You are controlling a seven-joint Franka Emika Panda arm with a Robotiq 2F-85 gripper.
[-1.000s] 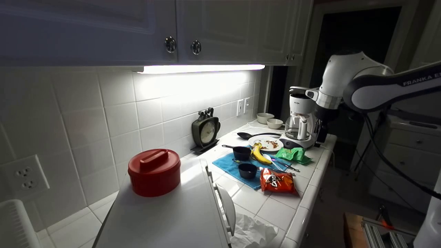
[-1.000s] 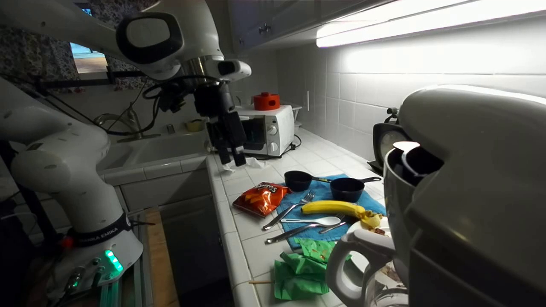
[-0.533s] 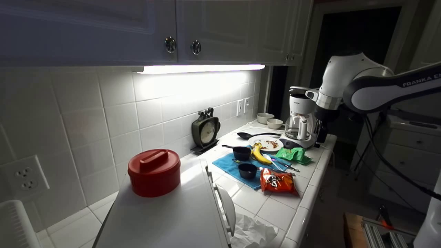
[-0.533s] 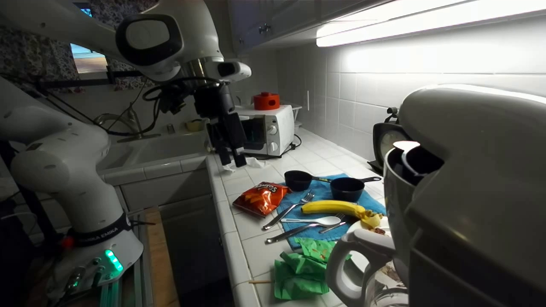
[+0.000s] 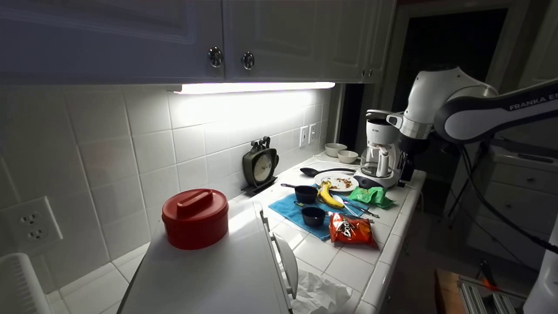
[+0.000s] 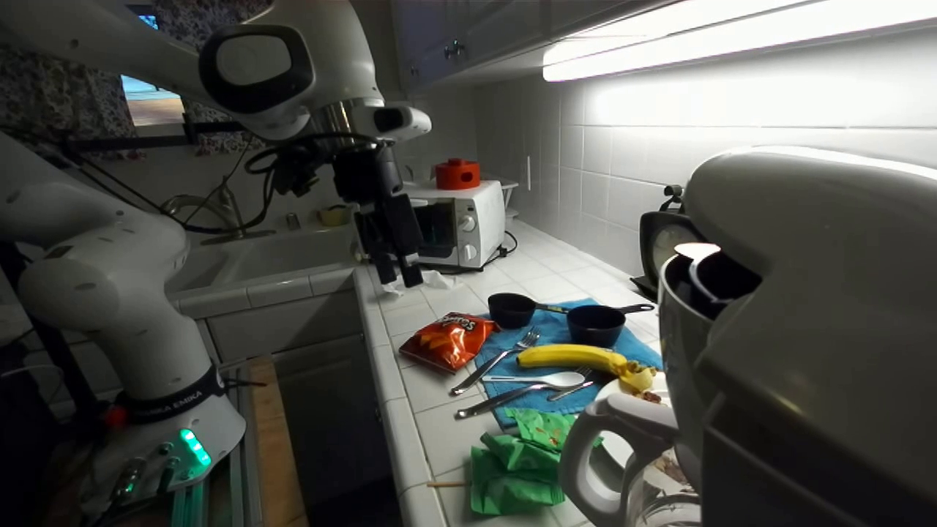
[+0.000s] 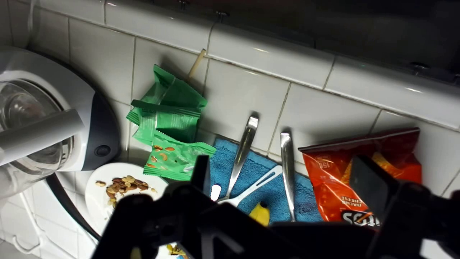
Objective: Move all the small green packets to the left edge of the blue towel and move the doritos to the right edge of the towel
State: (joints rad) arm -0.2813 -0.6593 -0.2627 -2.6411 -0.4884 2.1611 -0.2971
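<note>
My gripper [image 6: 400,277] is open and empty, held high above the counter. In the wrist view its fingers [image 7: 372,183] stand wide apart. The small green packets [image 7: 169,122] lie bunched together beside the coffee maker, and one printed packet [image 7: 176,158] reaches over a corner of the blue towel [image 7: 255,176]. They also show in both exterior views [image 5: 370,197] [image 6: 516,479]. The doritos bag [image 6: 448,342] lies at the opposite end, over the towel's edge, partly on bare tile. It also shows in an exterior view [image 5: 351,229] and, partly behind a finger, in the wrist view [image 7: 334,187].
Two black cups [image 6: 512,310] [image 6: 596,326], a banana [image 6: 571,357], a white spoon [image 6: 560,379] and metal cutlery [image 6: 505,399] lie on the towel. A plate with nuts [image 5: 324,178], a coffee maker [image 5: 379,133], a toaster oven [image 6: 483,219] and a red container [image 5: 195,222] stand around it.
</note>
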